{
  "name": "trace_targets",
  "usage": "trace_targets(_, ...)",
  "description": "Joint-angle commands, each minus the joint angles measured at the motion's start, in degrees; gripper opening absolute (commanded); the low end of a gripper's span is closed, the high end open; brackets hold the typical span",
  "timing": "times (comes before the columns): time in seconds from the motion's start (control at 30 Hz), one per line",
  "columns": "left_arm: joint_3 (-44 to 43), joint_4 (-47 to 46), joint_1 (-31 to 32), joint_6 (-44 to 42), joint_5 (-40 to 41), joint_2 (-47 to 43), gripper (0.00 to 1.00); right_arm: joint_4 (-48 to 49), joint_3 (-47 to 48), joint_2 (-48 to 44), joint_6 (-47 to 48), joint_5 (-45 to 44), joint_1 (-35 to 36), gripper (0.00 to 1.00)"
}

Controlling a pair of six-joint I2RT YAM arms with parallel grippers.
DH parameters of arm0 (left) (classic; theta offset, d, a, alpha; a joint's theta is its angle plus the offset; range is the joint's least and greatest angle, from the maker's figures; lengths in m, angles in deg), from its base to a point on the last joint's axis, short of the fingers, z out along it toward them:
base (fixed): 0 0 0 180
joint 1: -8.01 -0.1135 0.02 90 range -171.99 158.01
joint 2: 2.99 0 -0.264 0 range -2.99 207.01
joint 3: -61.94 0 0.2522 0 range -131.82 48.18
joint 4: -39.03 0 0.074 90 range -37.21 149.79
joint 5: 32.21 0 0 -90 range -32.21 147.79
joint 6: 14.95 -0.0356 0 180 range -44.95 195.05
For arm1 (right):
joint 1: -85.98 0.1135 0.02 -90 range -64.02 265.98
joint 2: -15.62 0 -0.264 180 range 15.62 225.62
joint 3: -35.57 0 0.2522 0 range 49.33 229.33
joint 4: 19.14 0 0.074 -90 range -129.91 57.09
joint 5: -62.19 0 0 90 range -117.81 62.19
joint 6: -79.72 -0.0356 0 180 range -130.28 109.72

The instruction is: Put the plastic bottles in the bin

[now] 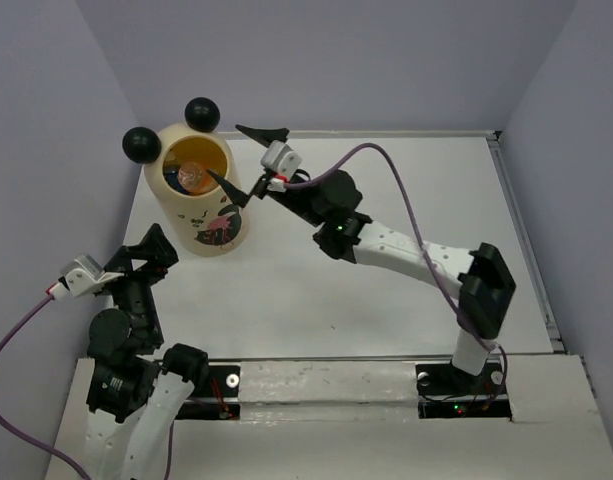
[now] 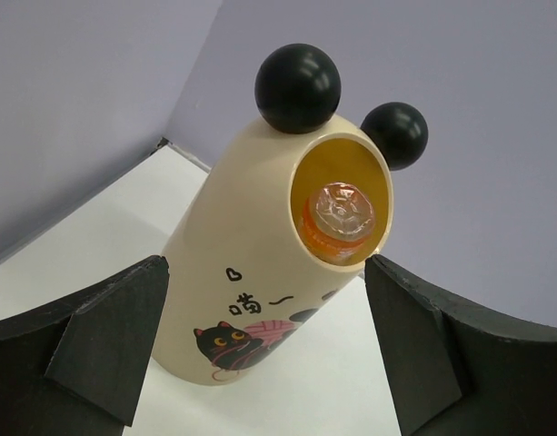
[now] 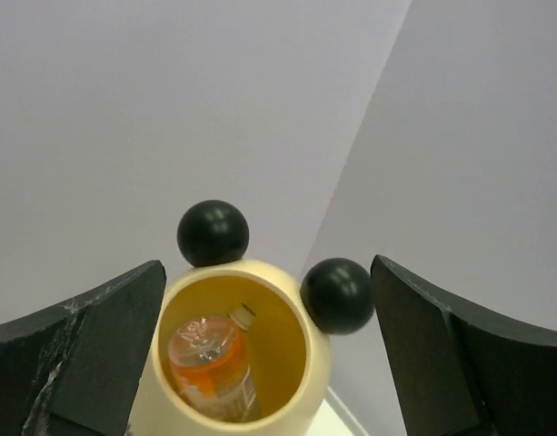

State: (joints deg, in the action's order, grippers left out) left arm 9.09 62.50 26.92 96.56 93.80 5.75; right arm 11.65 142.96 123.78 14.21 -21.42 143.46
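Smooth cream bin (image 2: pixel 225 282), glossy black ball ears (image 2: pixel 297 88); shiny crinkled orange plastic bottle (image 3: pixel 210 359); matt white table (image 1: pixel 386 300)

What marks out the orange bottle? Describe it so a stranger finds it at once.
Go to the far left corner of the white table, where a cream bin with two black balls on its rim stands. Look into its open top: the orange bottle sits inside. It is the only orange thing there; the patch beside it is dark blue.
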Motion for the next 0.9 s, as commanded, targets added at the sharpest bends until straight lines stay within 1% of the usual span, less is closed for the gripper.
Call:
trace_targets(0.0,0.0,-2.2,-0.5,-0.7,-1.9,2.0,0.99,3.2,-18.9,-15.7,-16.4,-6.0,0.5,1.00)
trace_targets(0.03,-0.1,-2.2,-0.6,-0.8,-2.4,2.4,0.99,2.6,-22.9,-22.6,-18.1,-8.7,0.5,1.00)
trace_targets(0.07,-0.1,-2.2,-0.6,-0.9,-3.0,2.6,0.99,2.6,-26.9,-26.1,-19.6,-10.4,0.5,1.00)
trace_targets(0.1,-0.1,-2.1,-0.5,-0.9,-4.4,3.0,0.99,1.2,-34.6,-29.8,-22.1,-14.5,0.5,1.00)
trace_targets(0.13,-0.1,-2.1,-0.6,-0.9,-5.6,3.4,0.99,-0.2,-38.2,-37.1,-23.5,-17.3,0.5,1.00)
trace_targets(0.17,-0.1,-2.2,-0.6,-0.9,-8.4,3.6,0.99,-4.5,-41.6,-40.9,-27.2,-22.3,0.5,1.00)
trace_targets(0.2,0.1,-2.5,-0.6,-0.9,-9.8,3.7,0.99,-7.4,-44.5,-44.5,-28.2,-24.0,0.5,1.00)
trace_targets(0.23,0.2,-2.7,-0.6,-0.8,-11.5,4.0,0.99,-10.8,-49.3,-48.3,-28.6,-25.1,0.5,1.00)
trace_targets(0.27,0.1,-2.7,-0.5,-0.5,-12.8,4.4,0.99,-14.2,-51.4,-55.4,-29.3,-25.6,0.5,1.00)
trace_targets(0.3,0.1,-2.8,-0.5,-0.3,-16.2,4.6,0.99,-20.7,-53.4,-59.2,-30.8,-27.1,0.5,1.00)
trace_targets(0.33,0.2,-2.9,-0.5,0.4,-18.0,4.8,0.99,-23.9,-57.1,-62.7,-31.9,-28.0,0.5,1.00)
trace_targets(0.37,0.2,-3.0,-0.5,0.9,-19.5,4.7,0.99,-26.8,-58.8,-69.8,-33.3,-28.6,0.5,1.00)
trace_targets(0.4,0.4,-3.1,-0.5,1.4,-22.4,4.6,0.99,-32.4,-60.6,-73.5,-37.1,-30.3,0.5,1.00)
trace_targets(0.5,1.0,-3.6,-0.5,2.9,-27.3,3.9,0.99,-38.9,-67.1,-84.0,-43.5,-32.5,0.5,1.00)
trace_targets(0.53,1.6,-4.1,-0.5,3.3,-31.2,3.6,0.99,-41.8,-68.6,-90.3,-47.0,-34.3,0.5,1.00)
trace_targets(0.57,1.9,-4.4,-0.5,3.5,-33.4,3.4,0.99,-42.8,-71.4,-93.0,-48.1,-35.2,0.5,1.00)
trace_targets(0.6,2.2,-4.5,-0.5,4.1,-37.1,3.3,0.99,-44.3,-72.4,-95.5,-49.4,-37.8,0.5,1.00)
trace_targets(0.63,2.8,-4.7,-0.5,4.3,-39.0,3.6,0.99,-44.6,-73.2,-99.2,-50.1,-39.5,0.5,1.00)
trace_targets(0.7,3.3,-4.8,-0.5,5.1,-41.2,4.0,0.99,-45.7,-74.7,-101.3,-51.1,-40.9,0.5,1.00)
trace_targets(0.77,4.5,-5.5,-0.5,5.4,-41.7,3.9,0.99,-45.3,-73.9,-101.0,-50.7,-40.9,0.5,1.00)
trace_targets(0.8,4.7,-6.5,-0.5,5.5,-42.2,3.8,0.99,-45.2,-71.7,-100.2,-49.6,-41.3,0.5,1.00)
trace_targets(0.87,4.8,-7.2,-0.5,5.7,-41.7,3.7,0.99,-45.3,-68.1,-96.3,-46.8,-41.0,0.5,1.00)
